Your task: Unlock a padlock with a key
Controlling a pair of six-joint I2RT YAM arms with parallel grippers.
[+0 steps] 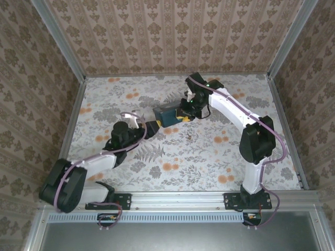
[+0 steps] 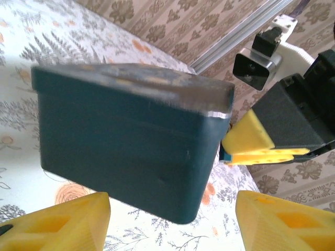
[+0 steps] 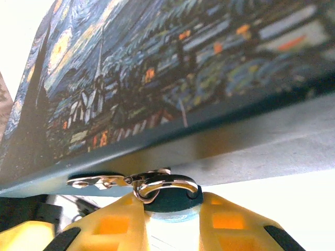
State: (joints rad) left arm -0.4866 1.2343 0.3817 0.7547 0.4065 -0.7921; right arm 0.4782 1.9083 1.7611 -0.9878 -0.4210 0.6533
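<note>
Grip check: the right gripper [image 3: 170, 212] is clenching the padlock [image 3: 168, 198] between its yellow fingertips, low centre of the right wrist view. The small rounded teal body is sitting in the pinch. A bright wire loop [image 3: 157, 184] above it is hooking into the metal hasp [image 3: 89, 182] under the lid edge of the box [image 3: 172, 68]. Judging from this, the lock is being pinned so that it cannot swing while a key goes in. In the overhead view the box [image 1: 166, 115] is being held mid-frame above the floral cloth [image 1: 183, 157], with the right gripper [image 1: 184, 116] touching its right end. The left gripper [image 1: 153, 127] is sitting at its lower left end, jaws spread wide and released. In the left wrist view its fingers [image 2: 63, 222] are flanking a bottom corner of the box [image 2: 131, 141] with gaps on both sides, probably to brace it. The box walls are looking smooth, dark teal and hard, with rounded corners and a glossy painted lid. The fingertips are looking like ribbed yellow plastic. The key [image 1: 188, 134] is probably the tiny dark speck lying on the cloth just below the box; it is too small to confirm.
</note>
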